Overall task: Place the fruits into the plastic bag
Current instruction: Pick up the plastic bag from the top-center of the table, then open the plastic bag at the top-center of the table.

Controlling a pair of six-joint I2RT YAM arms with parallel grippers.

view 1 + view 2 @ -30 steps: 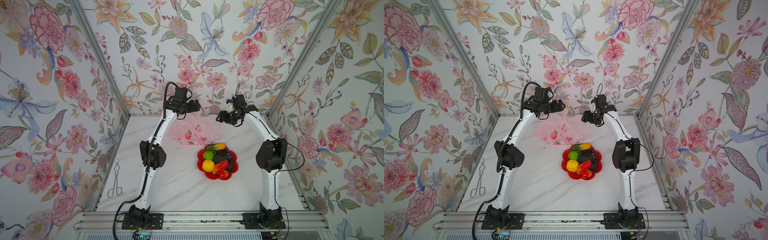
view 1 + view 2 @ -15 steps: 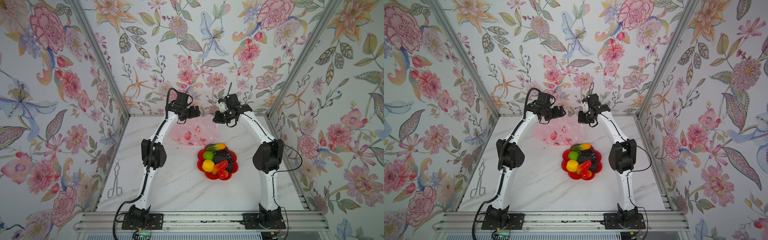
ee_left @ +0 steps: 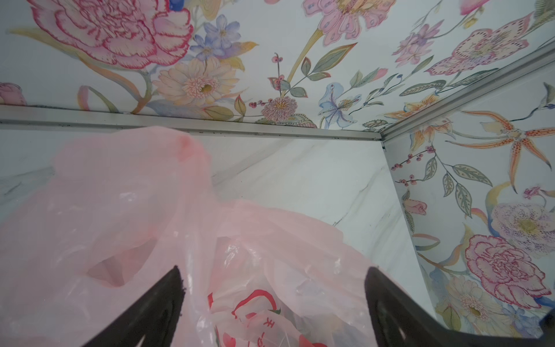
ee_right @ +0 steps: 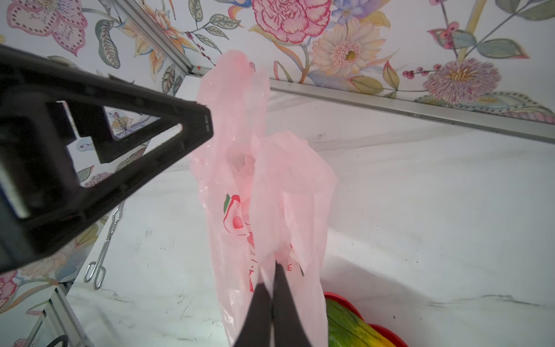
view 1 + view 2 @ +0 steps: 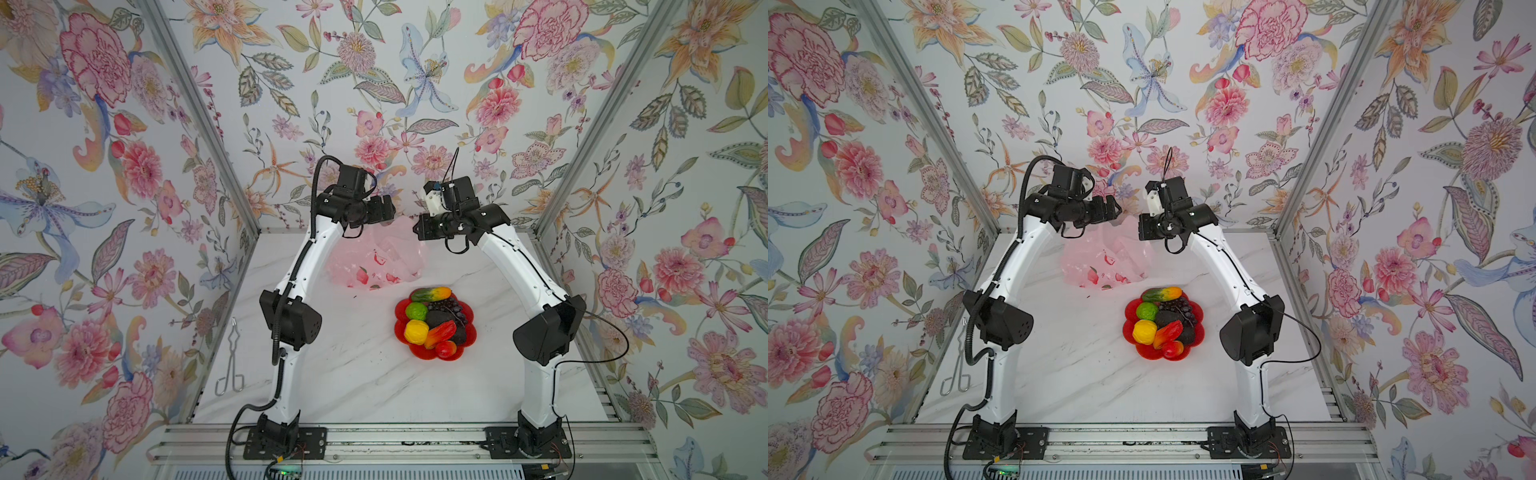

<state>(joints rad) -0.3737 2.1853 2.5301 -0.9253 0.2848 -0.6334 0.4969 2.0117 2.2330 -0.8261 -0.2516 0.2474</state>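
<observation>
Right gripper (image 4: 271, 267) went from open to fully closed within the last second. Its jaws now pinch a fold of the thin translucent pink plastic bag with red fruit prints (image 5: 374, 262), which sits crumpled at the back of the white marble table (image 5: 353, 374), just behind the red flower-shaped dish (image 5: 400, 328). Left gripper (image 3: 273, 270) is spread wide over the bag's film, holding nothing. The small toy fruits (image 5: 434, 322) lie heaped in the dish, none bagged yet. Judged: bag-opening step, one side secured, so the left must take the opposite edge before any fruit goes in

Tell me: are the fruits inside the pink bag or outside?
Outside. The fruits lie piled on the red dish, beside the pink bag.
</observation>
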